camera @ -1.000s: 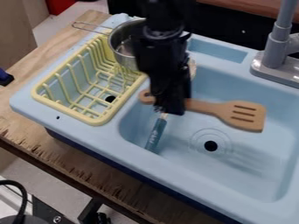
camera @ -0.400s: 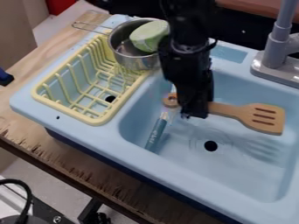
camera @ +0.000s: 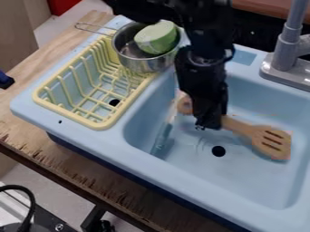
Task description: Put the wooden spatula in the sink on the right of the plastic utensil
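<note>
Across the sink, your gripper (camera: 209,126) had shifted toward the view's right since the earliest frame, carrying the wooden spatula (camera: 271,142) along; the spatula's slotted head had swung nearer to the camera. You had the fingers closed on the spatula's handle, with the head out to the right of them and the rounded handle end to their left. Whether the spatula touched the basin, you could not tell. You had the arm (camera: 203,68) coming in from the top edge, bent so that the gripper pointed down over the basin, just beyond the drain hole (camera: 218,151).

In your sink (camera: 266,190), the plastic utensil (camera: 162,137) lay along the left side, its teal handle toward the camera, left of the gripper. Beside the basin sat your yellow dish rack (camera: 99,124). Farther back, the metal pan (camera: 138,65) stood at the rack's far end, with a light green object (camera: 156,37) in it. Beyond the basin's far right rose the gray faucet (camera: 286,52).
</note>
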